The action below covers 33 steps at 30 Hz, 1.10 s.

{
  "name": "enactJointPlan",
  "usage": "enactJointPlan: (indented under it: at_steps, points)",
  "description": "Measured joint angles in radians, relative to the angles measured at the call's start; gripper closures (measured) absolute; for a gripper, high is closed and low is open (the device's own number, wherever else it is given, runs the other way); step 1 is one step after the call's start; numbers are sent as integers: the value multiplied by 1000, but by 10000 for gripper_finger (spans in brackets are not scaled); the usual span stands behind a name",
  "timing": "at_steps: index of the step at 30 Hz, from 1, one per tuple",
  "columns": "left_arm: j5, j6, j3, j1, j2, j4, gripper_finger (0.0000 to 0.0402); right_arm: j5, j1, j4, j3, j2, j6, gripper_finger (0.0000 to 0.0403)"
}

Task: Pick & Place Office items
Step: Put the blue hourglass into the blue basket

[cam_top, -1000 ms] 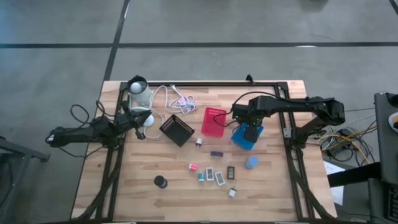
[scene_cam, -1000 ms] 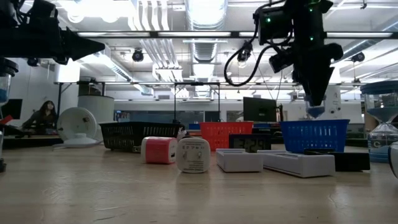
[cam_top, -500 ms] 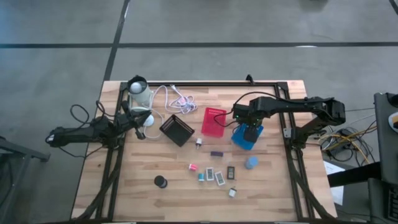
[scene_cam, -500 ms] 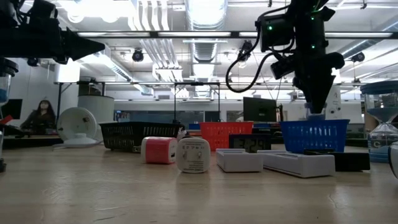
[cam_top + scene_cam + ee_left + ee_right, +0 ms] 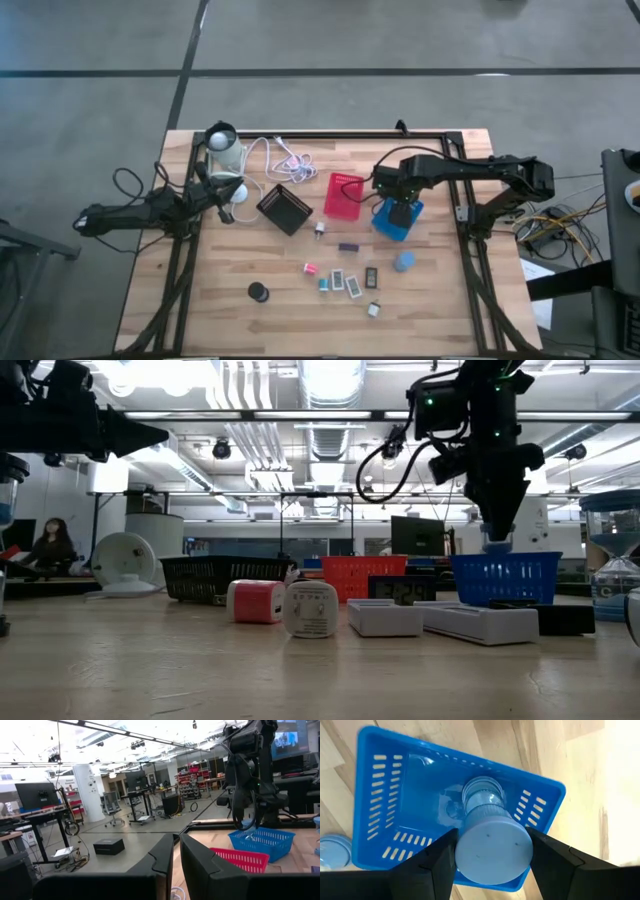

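You are looking at a table (image 5: 220, 300) of pale, matt butcher-block wood, its planks and grain showing plainly. At about 3 o'clock of its centre the blue bin (image 5: 385, 795) looks like smooth moulded plastic with slotted walls and a slight sheen. The pale-blue hourglass-shaped piece (image 5: 492, 840) gripped over it has a matt plastic end cap and a clear, glossy middle. At 12 o'clock the red bin (image 5: 345, 196) is the same slotted plastic; the black bin (image 5: 285, 208) at 11 o'clock looks like dark mesh. The right gripper's fingers (image 5: 440, 865) are matt black. The white cable (image 5: 285, 158) at 11 o'clock looks smooth.
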Motion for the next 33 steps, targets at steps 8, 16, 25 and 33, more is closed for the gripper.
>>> enactJointPlan:
  at_steps: [8,16,25,33]
  points:
    - [1,0,0,0,0,0,362,-12,-8,16,-17,-3,-14,193]
    - [2,0,0,0,0,0,362,-22,-9,16,6,2,-49,191]
    - [2,0,0,0,0,0,362,-21,-9,17,15,2,-67,155]
    - [2,0,0,-1,0,0,362,-18,-9,4,18,2,-64,123]
